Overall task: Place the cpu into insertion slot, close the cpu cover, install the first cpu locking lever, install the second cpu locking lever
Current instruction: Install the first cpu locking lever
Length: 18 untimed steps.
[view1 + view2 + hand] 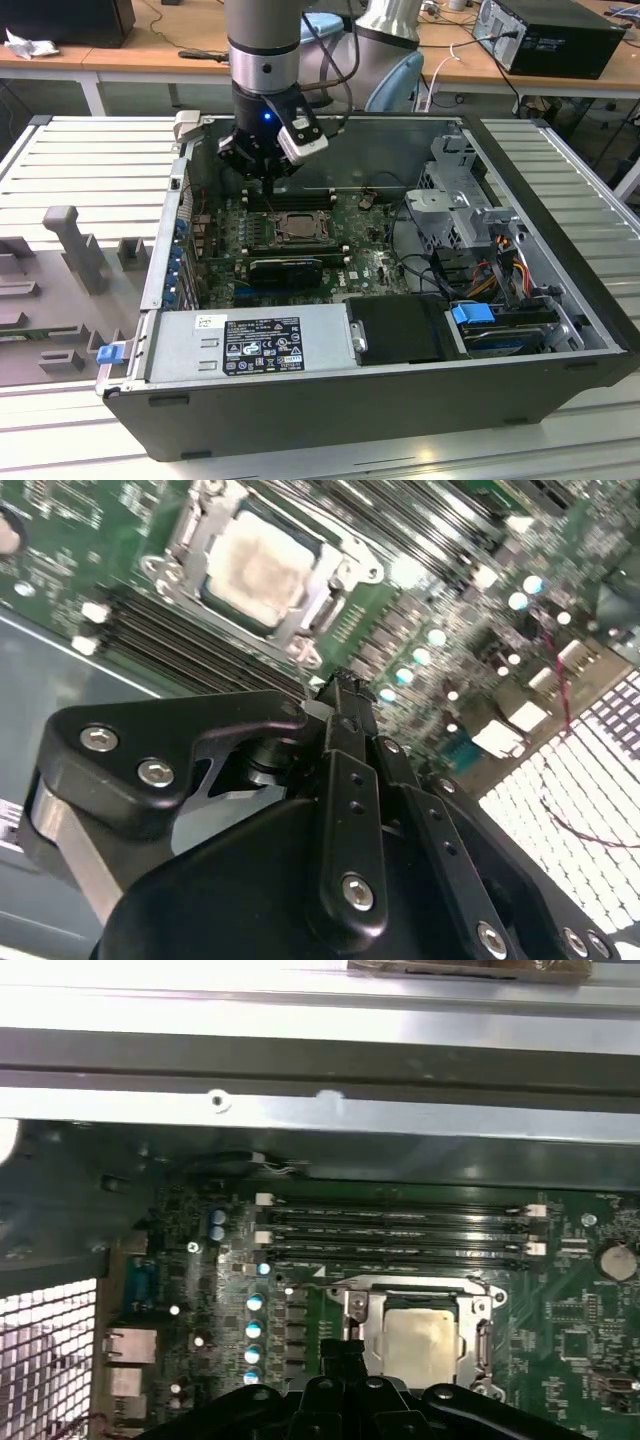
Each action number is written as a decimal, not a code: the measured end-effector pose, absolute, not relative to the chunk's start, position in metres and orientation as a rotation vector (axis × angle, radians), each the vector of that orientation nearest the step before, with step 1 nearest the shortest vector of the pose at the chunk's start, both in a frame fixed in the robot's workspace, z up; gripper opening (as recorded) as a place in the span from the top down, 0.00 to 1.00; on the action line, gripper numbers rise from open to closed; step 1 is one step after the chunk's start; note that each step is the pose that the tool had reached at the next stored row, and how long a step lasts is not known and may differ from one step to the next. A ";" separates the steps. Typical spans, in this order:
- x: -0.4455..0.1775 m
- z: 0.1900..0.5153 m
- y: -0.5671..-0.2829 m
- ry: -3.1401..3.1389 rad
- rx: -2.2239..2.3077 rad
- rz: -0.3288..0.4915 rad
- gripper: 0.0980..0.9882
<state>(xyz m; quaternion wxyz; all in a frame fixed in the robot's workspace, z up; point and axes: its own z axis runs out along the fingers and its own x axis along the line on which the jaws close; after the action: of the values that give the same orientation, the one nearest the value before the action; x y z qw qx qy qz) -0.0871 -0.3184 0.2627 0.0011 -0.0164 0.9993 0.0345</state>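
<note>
- The cpu (418,1342) lies flat and face up in the insertion slot (352,1305), its pale metal face showing through the window of the frame around it.
- Treat the chip as light, stiff and thin, with a smooth and probably slippery face. The side towards the socket contacts is likely the fragile one. If you take hold of it, my judgement is to grip two opposite edges, never pressing the face.
- It is near enough square that it has no long axis to speak of. Its edges run square with the slot, and one pair lies parallel to the long memory slots (395,1235) just beside the socket.
- The cpu cover (420,1290) seems to lie down over the chip's margins rather than standing up on its hinge. It is thin sheet metal, springy by the look of it.
- A thin metal bar (487,1345) runs along one side of the frame and is probably a locking lever. You cannot tell from here whether it is hooked down.
- The gripper (342,685) hangs above the board near the socket, apart from the chip. Its fingers look brought together at the tips, with nothing between them.
- In the exterior view the gripper (266,180) sits over the far edge of the socket area, inside the open computer case (400,400), with the green motherboard (580,1350) beneath.
</note>
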 end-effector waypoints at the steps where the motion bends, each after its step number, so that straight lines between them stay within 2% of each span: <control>1: -0.093 0.263 -0.318 3.137 -0.051 0.110 0.99; 13: -0.117 0.261 -0.318 3.137 -0.042 0.112 0.99; 18: -0.117 0.260 -0.305 3.137 -0.042 0.112 0.99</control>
<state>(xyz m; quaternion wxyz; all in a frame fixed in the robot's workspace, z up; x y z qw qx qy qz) -0.1171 -0.3048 0.2599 0.0012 -0.0134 0.9993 0.0358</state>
